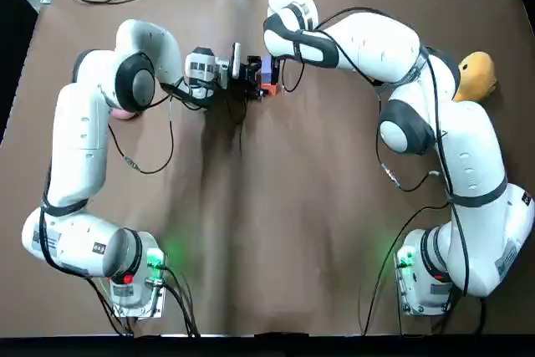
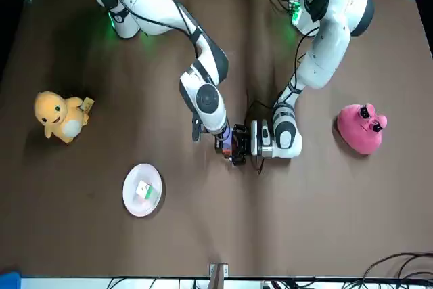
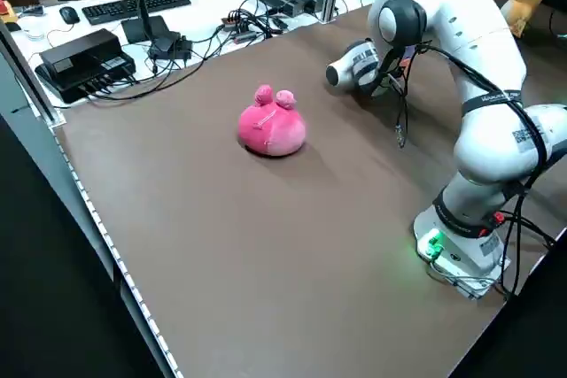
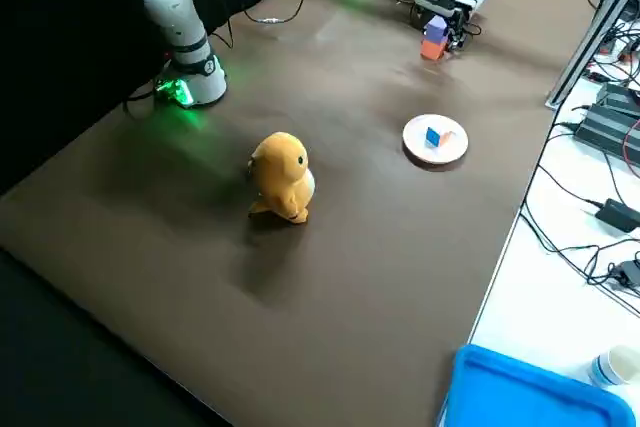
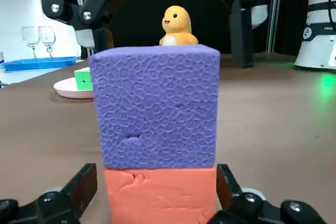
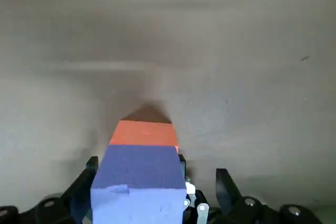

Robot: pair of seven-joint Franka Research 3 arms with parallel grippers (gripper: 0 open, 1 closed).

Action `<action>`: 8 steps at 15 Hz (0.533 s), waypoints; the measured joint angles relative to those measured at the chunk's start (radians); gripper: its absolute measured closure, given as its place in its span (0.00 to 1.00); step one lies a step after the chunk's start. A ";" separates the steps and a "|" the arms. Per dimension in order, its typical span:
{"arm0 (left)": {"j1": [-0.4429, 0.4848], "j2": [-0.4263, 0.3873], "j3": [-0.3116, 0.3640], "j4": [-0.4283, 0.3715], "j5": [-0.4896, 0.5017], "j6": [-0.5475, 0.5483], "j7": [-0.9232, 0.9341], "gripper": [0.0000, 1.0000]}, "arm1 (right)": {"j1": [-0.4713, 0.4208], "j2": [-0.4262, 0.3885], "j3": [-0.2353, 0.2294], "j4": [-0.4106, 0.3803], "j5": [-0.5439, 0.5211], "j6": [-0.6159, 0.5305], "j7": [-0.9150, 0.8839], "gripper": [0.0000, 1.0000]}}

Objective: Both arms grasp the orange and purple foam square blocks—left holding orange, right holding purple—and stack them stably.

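The purple block [image 5: 157, 106] sat squarely on the orange block [image 5: 160, 195], edges flush, so the stack's long axis stood upright on the bench [image 1: 267, 206]. The left end effector [image 5: 157, 177] lay level at the stack's base, its fingers [image 5: 86, 184] spread just wider than the orange block between them. The right end effector [image 6: 155, 174] pointed down from above, fingers spread. The purple block lay against one finger [image 6: 86, 179] and stood clear of the other.
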 joint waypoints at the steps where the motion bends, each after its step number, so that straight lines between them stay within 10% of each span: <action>1: 0.001 0.000 0.000 0.000 0.000 0.002 0.000 0.00 | -0.001 0.000 0.000 0.000 0.000 -0.001 0.000 0.00; 8: 0.032 0.000 0.001 -0.002 0.000 0.002 -0.002 0.00 | -0.002 -0.002 0.000 0.005 0.000 -0.003 0.000 0.00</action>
